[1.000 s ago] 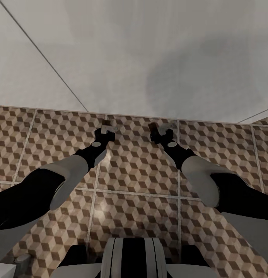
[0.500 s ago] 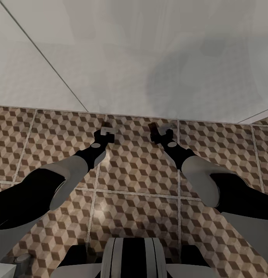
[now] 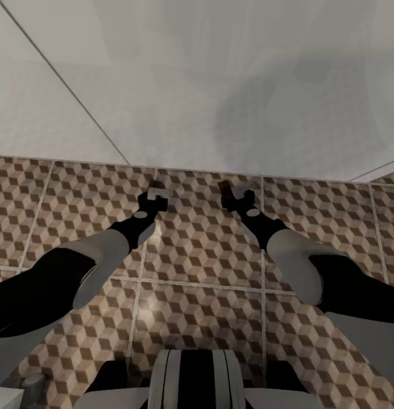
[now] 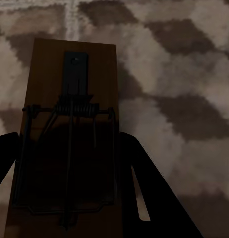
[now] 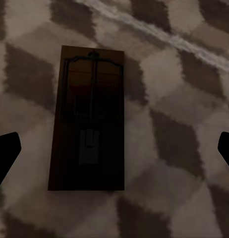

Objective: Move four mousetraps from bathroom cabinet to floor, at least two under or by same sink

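both arms reach forward and down from the shoulders, elbows bent outward, forearms converging toward the foot of the pale grey wall (image 3: pixel 219 85). the left end effector (image 3: pixel 153 197) hangs low over the brown, beige and white cube-patterned tile floor (image 3: pixel 202 255), pinching a flat tan-brown wooden mousetrap with a dark wire spring (image 4: pixel 70 134); the board sits between its dark fingers (image 4: pixel 149 198), running out past the tips, and i cannot tell whether it touches the tiles. the right end effector (image 3: pixel 237 199) is spread wide, its fingertips (image 5: pixel 5 151) well apart at either side, and a second dark wooden mousetrap (image 5: pixel 89 119) lies flat on the floor just ahead of it, between the fingers and free of them. a pale grout line (image 5: pixel 159 32) runs beyond that trap.
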### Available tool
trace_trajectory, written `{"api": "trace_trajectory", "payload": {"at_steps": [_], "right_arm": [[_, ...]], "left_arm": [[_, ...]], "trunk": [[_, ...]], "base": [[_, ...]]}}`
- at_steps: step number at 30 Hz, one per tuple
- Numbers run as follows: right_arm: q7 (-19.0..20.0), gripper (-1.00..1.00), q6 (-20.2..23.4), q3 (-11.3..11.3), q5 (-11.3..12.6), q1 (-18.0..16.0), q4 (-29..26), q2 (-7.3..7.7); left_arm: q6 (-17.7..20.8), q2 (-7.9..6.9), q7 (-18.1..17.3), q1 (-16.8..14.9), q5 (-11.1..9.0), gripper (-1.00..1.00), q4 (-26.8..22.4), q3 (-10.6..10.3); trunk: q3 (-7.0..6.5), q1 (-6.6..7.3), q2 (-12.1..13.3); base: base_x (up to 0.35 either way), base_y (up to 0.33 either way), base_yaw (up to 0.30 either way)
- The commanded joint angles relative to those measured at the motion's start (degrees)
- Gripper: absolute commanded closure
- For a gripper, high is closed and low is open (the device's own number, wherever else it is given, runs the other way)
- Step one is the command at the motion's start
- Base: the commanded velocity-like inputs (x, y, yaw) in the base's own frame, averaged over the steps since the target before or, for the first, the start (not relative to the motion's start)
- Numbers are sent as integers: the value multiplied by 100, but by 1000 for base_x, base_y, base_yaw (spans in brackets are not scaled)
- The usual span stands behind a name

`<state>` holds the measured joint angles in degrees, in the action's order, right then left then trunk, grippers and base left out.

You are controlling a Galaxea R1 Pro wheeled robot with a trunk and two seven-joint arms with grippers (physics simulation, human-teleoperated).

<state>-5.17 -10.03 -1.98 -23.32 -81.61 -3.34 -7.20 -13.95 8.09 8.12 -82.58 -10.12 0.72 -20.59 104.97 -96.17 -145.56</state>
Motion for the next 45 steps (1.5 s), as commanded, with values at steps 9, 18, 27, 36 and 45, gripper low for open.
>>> {"api": "trace_trajectory", "payload": {"at_steps": [9,18,27,36,45], "right_arm": [[-28,-100,-18,-22,-50,-4,9,0],[-28,-100,-16,-24,-50,-4,11,4],[-28,-100,-20,-26,-50,-4,39,8],[-28,-100,-25,-24,-50,-4,44,58],[-28,-100,-25,-22,-50,-4,44,76]], "left_arm": [[-52,0,14,-3,-47,-100,16,-50],[-67,5,14,-3,-50,-100,16,-50],[-77,3,14,-3,-50,-100,18,-50],[-81,0,17,-3,-52,-100,22,-50],[-82,0,20,-3,-52,-100,21,-50]], "trunk": [[3,1,-1],[3,1,-1],[3,1,-1],[3,1,-1],[3,1,-1]], "base": [[0,0,0],[0,0,0],[-33,0,0],[-279,0,0],[-334,0,0]]}}
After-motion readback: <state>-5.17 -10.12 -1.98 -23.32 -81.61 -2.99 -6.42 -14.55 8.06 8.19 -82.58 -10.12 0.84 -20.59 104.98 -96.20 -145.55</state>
